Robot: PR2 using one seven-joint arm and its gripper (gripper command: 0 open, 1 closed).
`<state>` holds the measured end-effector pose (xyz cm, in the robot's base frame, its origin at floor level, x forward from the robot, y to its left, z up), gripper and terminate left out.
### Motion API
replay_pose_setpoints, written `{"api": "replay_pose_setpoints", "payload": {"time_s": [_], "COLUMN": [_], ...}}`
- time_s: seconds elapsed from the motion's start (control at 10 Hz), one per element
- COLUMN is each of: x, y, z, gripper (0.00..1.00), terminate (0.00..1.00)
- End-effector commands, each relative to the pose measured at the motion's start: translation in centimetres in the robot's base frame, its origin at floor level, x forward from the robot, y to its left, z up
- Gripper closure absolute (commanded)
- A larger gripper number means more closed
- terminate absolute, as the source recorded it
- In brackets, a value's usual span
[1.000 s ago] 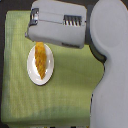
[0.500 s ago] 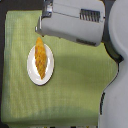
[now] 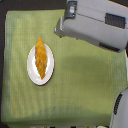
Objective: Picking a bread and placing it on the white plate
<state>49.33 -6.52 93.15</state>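
Note:
The bread, a golden-orange spindle-shaped loaf, lies lengthwise on the white plate, at the exterior view's left on the green cloth. It covers most of the plate's length. My gripper is the left end of the large grey arm at the upper right. It hangs above the cloth, to the right of and beyond the plate, clear of the bread. Nothing shows in it. Its fingers are too blurred to show whether they stand apart.
A green cloth covers the table. The bulky grey arm spans the upper right corner. Another grey robot part rises at the lower right edge. Dark floor borders the cloth at the left.
The arm has drawn away to the exterior view's right, off the far tip of the bread. The bread stays lying on the plate.

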Motion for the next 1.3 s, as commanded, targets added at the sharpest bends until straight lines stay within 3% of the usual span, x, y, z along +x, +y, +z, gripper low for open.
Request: {"api": "replay_pose_setpoints", "payload": {"time_s": [0.0, 0.5, 1.2], "x": [-1.9, -4.2, -5.0], "y": [-12.7, -18.9, -20.4], "z": [-0.4, -1.3, -1.8], "gripper": [0.0, 0.0, 0.0], "terminate": [0.0, 0.0, 0.0]}}
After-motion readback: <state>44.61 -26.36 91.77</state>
